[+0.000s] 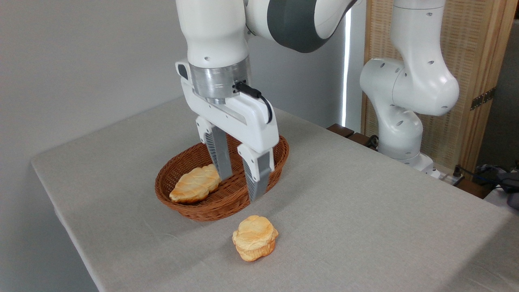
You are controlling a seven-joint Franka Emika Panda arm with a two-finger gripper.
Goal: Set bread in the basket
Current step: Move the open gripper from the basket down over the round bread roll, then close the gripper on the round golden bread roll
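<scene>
The bread [255, 237], a small round golden-orange bun with lumpy edges, sits on the grey table in front of the basket. The basket [279, 156], an oval reddish-brown wicker one, lies just behind it and holds a longer, flatter leaf-shaped bread [195, 183] at its left end. My gripper [240, 188] hangs open over the basket's right half, fingers pointing down, nothing between them. Its nearer fingertip [255, 194] overlaps the basket's front rim in the picture, a little above and behind the bun.
The grey table [365, 211] has its left edge and far-left corner well to the left of the basket. The arm's white base [405, 134] stands at the back right, with cables and a wooden screen behind it.
</scene>
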